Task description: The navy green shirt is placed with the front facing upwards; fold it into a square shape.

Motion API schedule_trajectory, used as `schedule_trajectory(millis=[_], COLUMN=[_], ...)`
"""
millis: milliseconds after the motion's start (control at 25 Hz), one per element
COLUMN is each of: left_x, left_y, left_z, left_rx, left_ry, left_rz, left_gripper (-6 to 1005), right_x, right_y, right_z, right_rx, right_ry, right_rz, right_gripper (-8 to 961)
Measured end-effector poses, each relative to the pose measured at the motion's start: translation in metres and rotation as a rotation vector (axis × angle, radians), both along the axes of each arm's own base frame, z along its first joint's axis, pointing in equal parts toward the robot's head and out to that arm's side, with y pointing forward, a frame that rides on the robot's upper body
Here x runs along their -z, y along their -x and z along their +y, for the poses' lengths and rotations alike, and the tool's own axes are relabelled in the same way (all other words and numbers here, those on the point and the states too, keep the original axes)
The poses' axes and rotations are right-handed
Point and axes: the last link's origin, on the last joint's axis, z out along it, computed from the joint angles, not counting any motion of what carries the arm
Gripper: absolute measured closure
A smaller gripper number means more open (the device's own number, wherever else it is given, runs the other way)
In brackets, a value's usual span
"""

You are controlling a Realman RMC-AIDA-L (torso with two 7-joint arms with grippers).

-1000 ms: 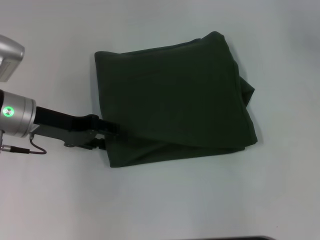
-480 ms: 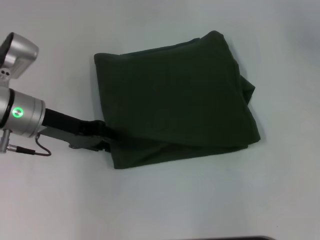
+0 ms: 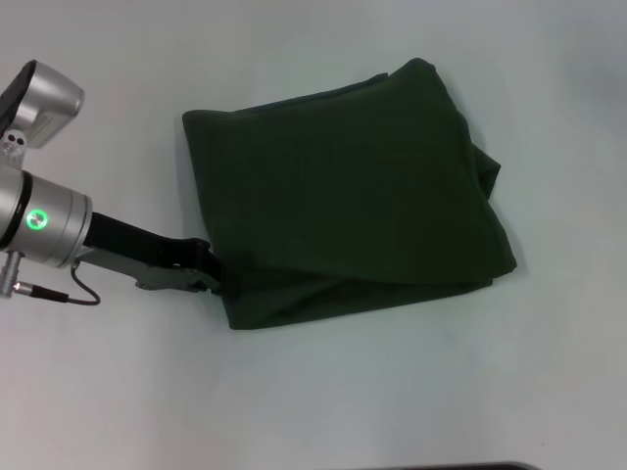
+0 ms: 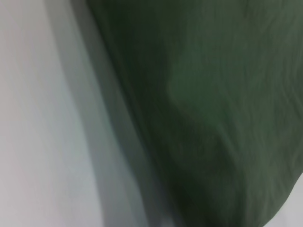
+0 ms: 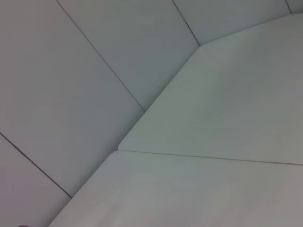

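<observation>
Lying on the pale table [image 3: 313,411], the navy green shirt [image 3: 343,215] is folded into a thick, almost square bundle near the middle of the head view. Only plain dark green cloth shows on top. One flat layer sits over another, and the under layer sticks out along the near edge. A small bump of cloth pokes out on the right side. The left gripper [image 3: 217,275] comes in low from the robot's left and touches the shirt at its near left corner, where the layers meet. Its tips go under the fold, and it is closing on the cloth. The left wrist view shows green cloth very close up, with the table beside it. The right gripper is not seen; its wrist view shows only pale table tops and a grey floor [image 5: 71,85].
</observation>
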Motion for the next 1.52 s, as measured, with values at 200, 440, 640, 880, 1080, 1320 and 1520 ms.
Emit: schedule_trajectory(millis=[200,440,640,880,1080,1320,1520], left_x=[-0.007,-0.026,-0.041,-0.051,-0.053,-0.06,-0.072], left_y=[0.006,0.021,0.032,0.04,0.045,0.048,0.051], left_z=[0.002,0.0,-0.001,-0.003,-0.008,-0.007,-0.009], left_rx=[-0.002,-0.034,-0.055,-0.072,-0.07,-0.071,-0.069], left_ry=[-0.012,-0.046,-0.079,-0.092,-0.06,-0.104,-0.142], left_rz=[0.012,0.03,0.044,0.055,0.082,0.068,0.013], left_gripper=[902,975,973,970,968,965,962], right_x=[0.0,0.0,0.001,0.001,0.0,-0.002,-0.002], right_y=[0.0,0.0,0.003,0.004,0.004,0.003,0.003], right_z=[0.0,0.0,0.002,0.003,0.003,0.005,0.005], right_rx=[0.002,0.005,0.008,0.008,0.011,0.017,0.018], right_ry=[-0.001,0.001,0.004,0.0,-0.006,-0.019,-0.022], right_rz=[0.0,0.005,0.011,0.01,0.012,0.015,0.017], right_gripper=[133,133,133,133,133,133,133])
